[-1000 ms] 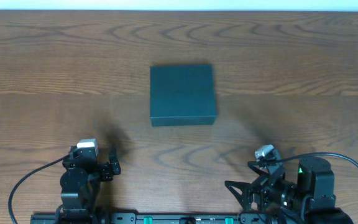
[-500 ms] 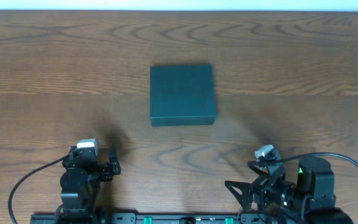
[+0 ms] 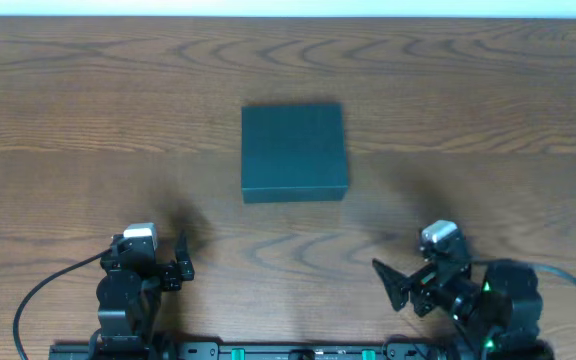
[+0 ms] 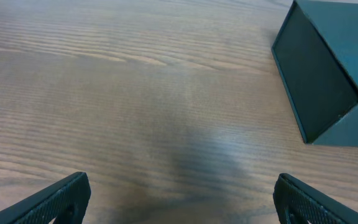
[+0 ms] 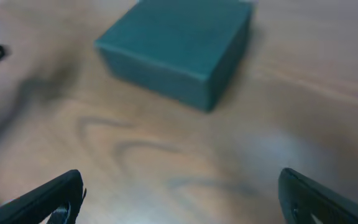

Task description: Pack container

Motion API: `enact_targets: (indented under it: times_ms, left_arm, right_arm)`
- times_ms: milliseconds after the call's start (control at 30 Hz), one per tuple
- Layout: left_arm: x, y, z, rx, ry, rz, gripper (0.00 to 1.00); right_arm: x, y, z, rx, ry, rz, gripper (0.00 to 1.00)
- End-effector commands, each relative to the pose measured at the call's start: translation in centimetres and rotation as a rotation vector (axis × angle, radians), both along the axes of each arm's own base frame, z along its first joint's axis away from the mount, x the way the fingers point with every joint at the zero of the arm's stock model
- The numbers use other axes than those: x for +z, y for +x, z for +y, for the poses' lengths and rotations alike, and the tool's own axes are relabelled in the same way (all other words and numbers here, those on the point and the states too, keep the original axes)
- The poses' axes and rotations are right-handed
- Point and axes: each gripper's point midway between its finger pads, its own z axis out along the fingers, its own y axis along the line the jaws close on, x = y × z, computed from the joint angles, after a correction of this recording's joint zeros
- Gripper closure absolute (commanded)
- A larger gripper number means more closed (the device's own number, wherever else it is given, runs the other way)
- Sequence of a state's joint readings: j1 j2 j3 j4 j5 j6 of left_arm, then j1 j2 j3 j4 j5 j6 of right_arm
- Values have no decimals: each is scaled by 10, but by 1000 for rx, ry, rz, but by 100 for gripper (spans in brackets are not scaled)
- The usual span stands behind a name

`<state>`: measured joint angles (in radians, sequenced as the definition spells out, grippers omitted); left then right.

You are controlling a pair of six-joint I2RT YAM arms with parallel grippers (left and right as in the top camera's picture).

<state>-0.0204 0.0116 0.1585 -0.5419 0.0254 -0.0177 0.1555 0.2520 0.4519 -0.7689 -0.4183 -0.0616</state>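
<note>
The left hand (image 4: 182,194) hangs low over the worktop (image 3: 88,100) with its fingers spread wide and nothing between them. The right hand (image 5: 180,191) is likewise wide apart and empty. The box (image 3: 294,152) lies flat on the worktop with its lid shut, well ahead of both hands: ahead and right of the left hand, ahead and left of the right hand, touching neither.

The bench (image 3: 88,100) is seen to be brown wood with a strong grain, finished smooth, and a soft sheen is shown on it in the left wrist view. The box (image 3: 294,150) is seen as plain matt cardboard. The jaws appear as dark matt plastic.
</note>
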Motion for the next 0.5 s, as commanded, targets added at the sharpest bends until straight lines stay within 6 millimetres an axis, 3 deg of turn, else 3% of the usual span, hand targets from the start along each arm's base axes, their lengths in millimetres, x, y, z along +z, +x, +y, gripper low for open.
enact_targets:
  times_ms: [0, 133, 233, 467]
  left_arm:
    - [-4, 0, 3, 7, 17, 3, 5]
    - [-4, 0, 3, 7, 17, 3, 5]
    - [-4, 0, 3, 7, 17, 2, 5]
    - [-4, 0, 3, 7, 17, 3, 5]
  right_arm:
    - [-25, 9, -22, -116, -92, -42, 1]
    - [-60, 7, -24, -124, -94, -60, 1]
    - [-73, 7, -23, -119, -101, -34, 1]
    - [-77, 8, -24, -125, -105, -30, 1]
